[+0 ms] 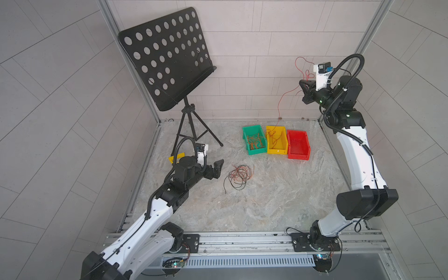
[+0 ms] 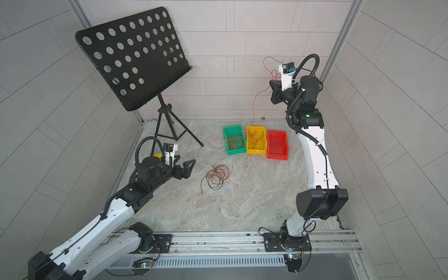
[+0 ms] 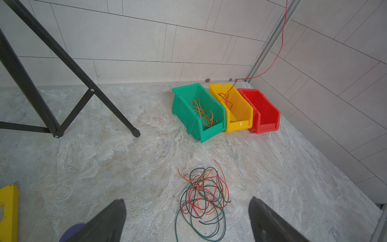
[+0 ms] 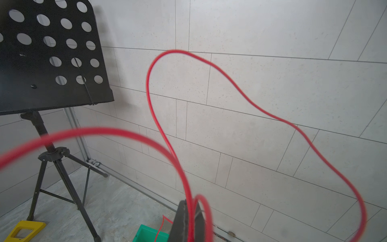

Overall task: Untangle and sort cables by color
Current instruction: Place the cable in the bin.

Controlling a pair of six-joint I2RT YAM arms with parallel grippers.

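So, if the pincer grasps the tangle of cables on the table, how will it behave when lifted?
Probably floppy: the red cable in the right pincer sags in loose loops. The tangle may rise partly as one clump, because its strands cross each other. Its thin strands look light, so a push would likely slide it whole.

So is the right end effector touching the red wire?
Touching: the right wrist view shows the red wire clamped in the shut right end effector.
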